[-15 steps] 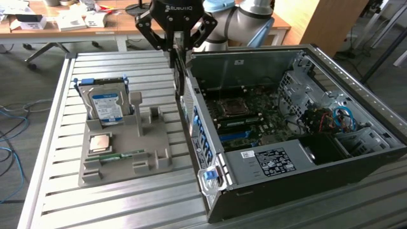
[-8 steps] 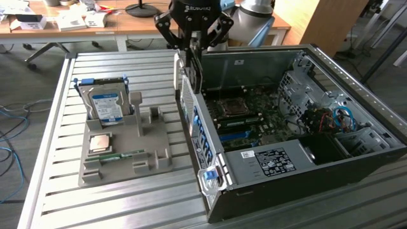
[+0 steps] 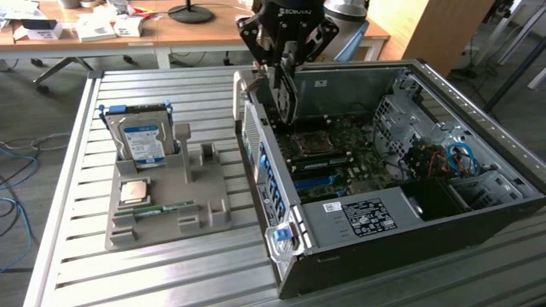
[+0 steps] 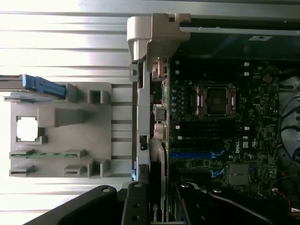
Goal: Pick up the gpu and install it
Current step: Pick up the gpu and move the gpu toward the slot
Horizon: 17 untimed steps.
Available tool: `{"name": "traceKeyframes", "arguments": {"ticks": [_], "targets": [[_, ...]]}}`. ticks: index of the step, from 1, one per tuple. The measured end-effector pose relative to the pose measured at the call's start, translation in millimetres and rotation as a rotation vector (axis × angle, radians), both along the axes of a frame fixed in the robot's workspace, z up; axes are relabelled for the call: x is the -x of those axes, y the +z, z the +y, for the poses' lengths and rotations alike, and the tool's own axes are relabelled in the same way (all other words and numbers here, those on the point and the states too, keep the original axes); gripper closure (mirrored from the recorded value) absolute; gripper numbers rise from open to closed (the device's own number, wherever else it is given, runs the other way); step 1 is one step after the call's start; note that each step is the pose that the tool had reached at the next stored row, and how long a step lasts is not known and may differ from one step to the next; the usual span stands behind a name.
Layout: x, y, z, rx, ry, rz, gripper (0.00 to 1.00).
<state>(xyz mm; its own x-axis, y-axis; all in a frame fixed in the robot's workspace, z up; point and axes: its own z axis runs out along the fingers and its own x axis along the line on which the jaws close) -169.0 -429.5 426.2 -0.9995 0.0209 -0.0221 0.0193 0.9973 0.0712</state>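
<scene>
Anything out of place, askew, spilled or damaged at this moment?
Nothing stands out. The tool grips the graphics card upright over the open computer case. On the grey tray the hard drive stands upright in its slot. No spill or visible damage.

a wooden desk (image 3: pixel 213 31) stands at the back on grey floor (image 3: pixel 38 112), where blue cables (image 3: pixel 9 203) lie loose.
</scene>
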Motion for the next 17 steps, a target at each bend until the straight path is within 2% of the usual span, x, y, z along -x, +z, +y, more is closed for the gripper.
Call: {"name": "traceKeyframes", "arguments": {"ticks": [17], "targets": [[-74.4, 0.0, 0.0, 0.0000, 0.000, 0.0002, 0.73]]}}
